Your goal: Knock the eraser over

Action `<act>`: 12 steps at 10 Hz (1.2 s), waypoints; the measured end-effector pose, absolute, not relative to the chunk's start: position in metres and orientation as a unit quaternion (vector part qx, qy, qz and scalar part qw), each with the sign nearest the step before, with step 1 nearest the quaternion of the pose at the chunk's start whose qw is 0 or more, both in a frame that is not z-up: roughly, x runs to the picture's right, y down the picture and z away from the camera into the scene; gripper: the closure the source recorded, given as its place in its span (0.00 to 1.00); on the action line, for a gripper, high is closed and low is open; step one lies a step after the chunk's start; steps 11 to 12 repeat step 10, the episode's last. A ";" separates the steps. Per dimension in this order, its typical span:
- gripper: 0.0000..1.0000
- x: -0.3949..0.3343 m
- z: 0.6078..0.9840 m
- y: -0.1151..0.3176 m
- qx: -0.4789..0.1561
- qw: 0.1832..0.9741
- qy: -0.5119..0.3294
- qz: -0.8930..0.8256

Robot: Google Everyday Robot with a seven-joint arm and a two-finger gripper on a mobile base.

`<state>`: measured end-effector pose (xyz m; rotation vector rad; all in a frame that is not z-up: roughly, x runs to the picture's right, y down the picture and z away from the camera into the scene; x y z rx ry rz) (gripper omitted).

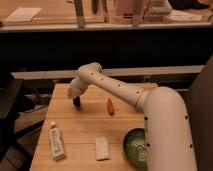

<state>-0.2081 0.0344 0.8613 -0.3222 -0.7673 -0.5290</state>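
Note:
A white rectangular block (102,148), which looks like the eraser, lies flat on the wooden table (85,125) near its front edge. My white arm reaches in from the right across the table's back. Its dark gripper (76,102) points down at the table's back left, touching or just above the surface. The gripper is well behind and to the left of the white block, apart from it. Nothing shows in the gripper.
An orange carrot-shaped item (110,106) lies right of the gripper. A white bottle (56,141) lies at the front left. A green bowl (136,146) sits at the front right beside my arm's base. A dark chair (9,107) stands left of the table.

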 end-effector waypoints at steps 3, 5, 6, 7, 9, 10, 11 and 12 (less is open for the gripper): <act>0.97 -0.200 0.870 0.026 -0.145 0.886 -0.361 -0.254; 0.97 -0.196 0.872 0.026 -0.149 0.885 -0.362 -0.252; 0.97 -0.198 0.870 0.028 -0.151 0.884 -0.363 -0.253; 0.97 -0.199 0.870 0.028 -0.153 0.884 -0.363 -0.253; 0.97 -0.195 0.870 0.026 -0.154 0.885 -0.361 -0.251; 0.97 -0.193 0.870 0.027 -0.154 0.885 -0.362 -0.251; 0.97 -0.193 0.870 0.027 -0.154 0.885 -0.362 -0.251; 0.97 -0.193 0.870 0.027 -0.154 0.885 -0.362 -0.251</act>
